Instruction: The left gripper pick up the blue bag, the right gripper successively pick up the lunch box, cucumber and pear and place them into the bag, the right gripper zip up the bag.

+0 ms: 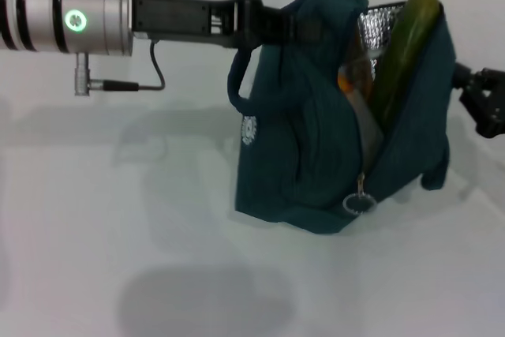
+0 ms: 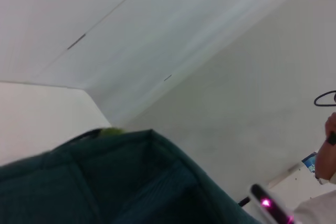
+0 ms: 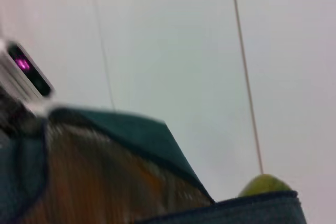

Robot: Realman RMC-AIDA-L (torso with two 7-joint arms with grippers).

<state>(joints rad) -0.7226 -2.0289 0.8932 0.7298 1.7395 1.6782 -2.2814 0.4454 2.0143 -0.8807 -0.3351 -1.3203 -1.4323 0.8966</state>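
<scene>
Fabric is the whole story with the blue bag (image 1: 316,155): soft, floppy cloth that sags wherever nothing props it, standing on the white worktop (image 1: 118,234) only because the left claw (image 1: 264,25) is pinched shut on its upper edge beside one of the loop handles. The mouth gapes open, silver lining showing inside, and the cucumber (image 1: 402,53) leans in it with its upper end poking out above the rim; that end would foul a closing zip, I'd judge, unless it is tucked lower. Something orange shows just beside the cucumber, deeper in the opening, possibly the pear (image 1: 345,80), though too little of it is exposed to be sure, and the lunch box I cannot make out at all. The zipper's metal ring pull (image 1: 359,203) hangs at the low end of the opening, near the worktop; it is small, hard and free-swinging, so it looks the right place to grip, square on and firmly, with the left claw keeping the cloth taut against the pull. The right claw (image 1: 485,104) sits just beside the bag on the side away from the left claw, partly hidden behind the cloth, and whether it is wide or narrow I cannot tell.
</scene>
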